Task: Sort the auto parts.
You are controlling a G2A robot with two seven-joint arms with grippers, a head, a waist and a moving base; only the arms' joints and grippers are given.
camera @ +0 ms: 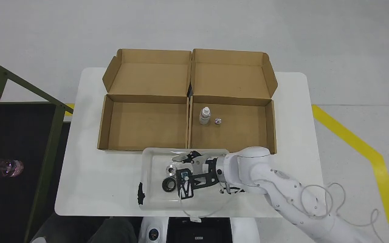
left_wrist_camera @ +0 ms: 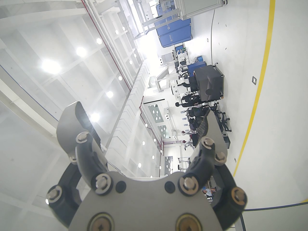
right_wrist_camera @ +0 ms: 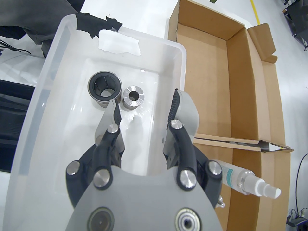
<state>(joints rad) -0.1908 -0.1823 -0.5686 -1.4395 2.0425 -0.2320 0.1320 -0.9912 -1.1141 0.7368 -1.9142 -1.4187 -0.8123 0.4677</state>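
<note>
Right wrist view: black cylindrical bearing [right_wrist_camera: 104, 88] beside shiny metal bushing [right_wrist_camera: 133, 96].

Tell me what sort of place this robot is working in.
Most likely a factory hall or robotics lab: a high roof with rows of ceiling lights, a yellow floor line, and blue machine cabinets.

The right gripper [right_wrist_camera: 146, 108] hangs above the clear plastic bin [right_wrist_camera: 184, 56], fingers spread well apart above the bin's floor. On that floor, just past the fingertips, a black bearing sleeve [right_wrist_camera: 104, 88] and a smaller silver metal collar [right_wrist_camera: 133, 97] stand side by side, bores upward. Black tape [right_wrist_camera: 96, 26] and a white paper scrap [right_wrist_camera: 119, 44] sit on the bin's far wall. A cardboard box [right_wrist_camera: 207, 78] lies alongside the bin. Past that box's end wall, a spray bottle [right_wrist_camera: 243, 179] stands upright.
</note>
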